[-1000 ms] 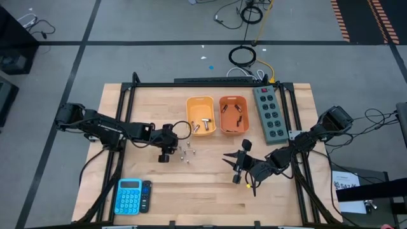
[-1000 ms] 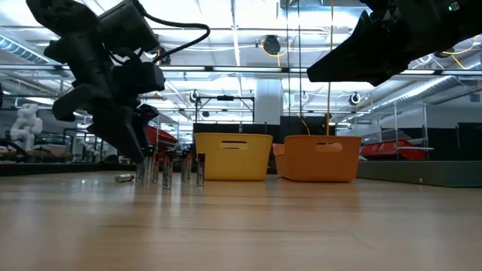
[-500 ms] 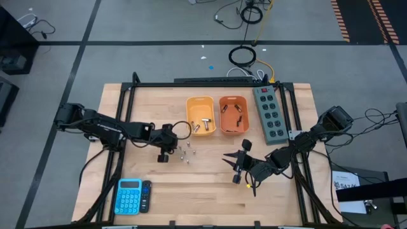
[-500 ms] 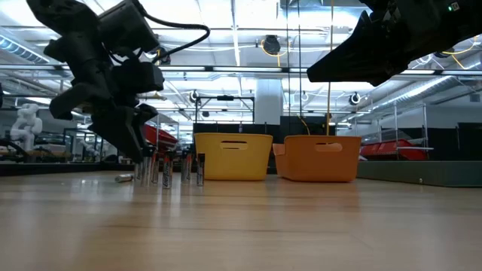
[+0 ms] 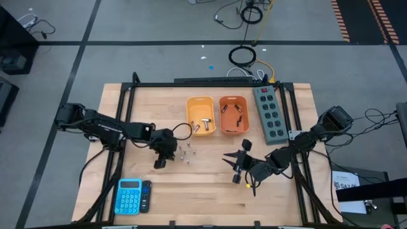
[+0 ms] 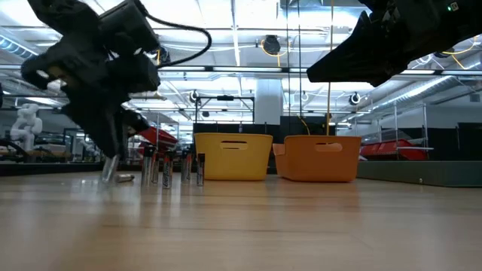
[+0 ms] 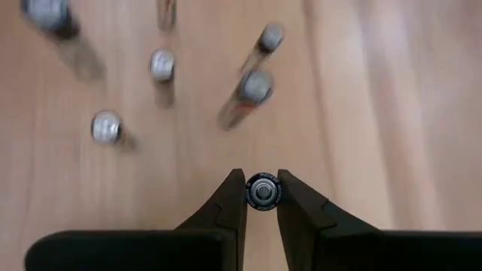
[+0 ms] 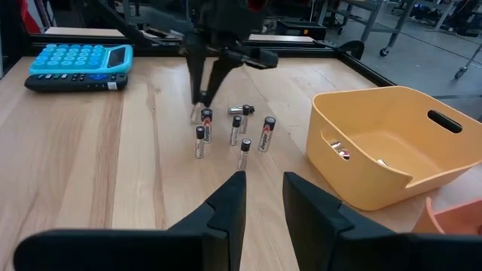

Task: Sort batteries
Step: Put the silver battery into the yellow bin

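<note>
Left wrist view is showing a small silvery-grey cylindrical battery (image 7: pixel 263 191) standing on end, seen from above, with the left claw (image 7: pixel 262 197) clenching it between its two dark fingers (image 7: pixel 226 207). Just beyond it, six more upright batteries (image 7: pixel 254 84) are standing in a loose cluster on the pale wooden desk (image 7: pixel 376 113). In the high view, that cluster (image 5: pixel 185 152) is sitting near the middle of the desk (image 5: pixel 191 197), just beside the left claw (image 5: pixel 160 162), which is reaching in from the left edge. The right wrist view is showing the same group (image 8: pixel 235 135) standing upright, with one battery lying flat behind it, and the left claw (image 8: pixel 202 102) coming down at the group's far side.

A yellow plastic bin (image 5: pixel 201 116) and an orange plastic bin (image 5: pixel 233 115) are sitting side by side behind the cluster, each holding several batteries. A green power strip (image 5: pixel 269 113) is lying beside the orange bin. A blue calculator (image 5: pixel 130 195) is resting at the desk's front left corner, with a dark device just beside it.

The right claw (image 5: pixel 234 163) is hovering over the desk right of centre, well apart from the batteries, its fingers (image 8: pixel 226 207) spread and holding nothing. In the low view, the left claw (image 6: pixel 110 169) is touching down beside the row of batteries (image 6: pixel 167 169).
</note>
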Tool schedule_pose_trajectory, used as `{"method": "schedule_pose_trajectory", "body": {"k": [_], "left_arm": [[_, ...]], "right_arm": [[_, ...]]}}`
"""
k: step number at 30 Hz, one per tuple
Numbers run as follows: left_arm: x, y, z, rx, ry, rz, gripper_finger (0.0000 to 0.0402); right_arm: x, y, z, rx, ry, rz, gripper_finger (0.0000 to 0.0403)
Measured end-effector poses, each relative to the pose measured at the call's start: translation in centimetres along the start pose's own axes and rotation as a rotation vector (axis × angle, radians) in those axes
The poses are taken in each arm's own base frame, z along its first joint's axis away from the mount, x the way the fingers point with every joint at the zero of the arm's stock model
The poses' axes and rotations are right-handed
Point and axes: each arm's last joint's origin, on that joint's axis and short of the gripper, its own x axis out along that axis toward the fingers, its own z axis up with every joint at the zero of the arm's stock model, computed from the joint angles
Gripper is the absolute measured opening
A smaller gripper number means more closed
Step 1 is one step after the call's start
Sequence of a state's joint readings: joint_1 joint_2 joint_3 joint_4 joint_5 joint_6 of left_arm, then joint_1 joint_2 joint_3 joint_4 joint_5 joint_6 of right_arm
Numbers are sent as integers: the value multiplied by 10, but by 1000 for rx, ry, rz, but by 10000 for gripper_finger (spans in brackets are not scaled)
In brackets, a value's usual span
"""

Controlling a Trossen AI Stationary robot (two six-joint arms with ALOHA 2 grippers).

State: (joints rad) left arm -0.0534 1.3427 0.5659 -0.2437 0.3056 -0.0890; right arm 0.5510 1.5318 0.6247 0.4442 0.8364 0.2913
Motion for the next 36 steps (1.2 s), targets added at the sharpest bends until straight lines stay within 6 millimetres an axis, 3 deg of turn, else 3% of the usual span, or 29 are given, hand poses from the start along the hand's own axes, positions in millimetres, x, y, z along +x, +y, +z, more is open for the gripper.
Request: {"method": "schedule_pose_trajectory", "body": {"k": [7, 12, 14, 21, 27, 36], "left_arm": [[-21, -6, 22, 83, -136, -121, 55], [-36, -5, 41, 154, -323, -298, 55], [-41, -1, 48, 185, -408, -292, 55], [-52, 29, 75, 220, -735, 98, 55], [-50, 60, 78, 82, -785, 380, 90], [-50, 65, 81, 66, -743, 373, 203]], "right_arm": [[0, 0, 0, 2, 0, 1, 79], [0, 0, 0, -2, 0, 1, 79], [0, 0, 0, -1, -2, 2, 79], [0, 0, 1, -3, -5, 3, 79], [0, 0, 1, -5, -6, 3, 79], [0, 0, 0, -21, -2, 2, 79]]}}
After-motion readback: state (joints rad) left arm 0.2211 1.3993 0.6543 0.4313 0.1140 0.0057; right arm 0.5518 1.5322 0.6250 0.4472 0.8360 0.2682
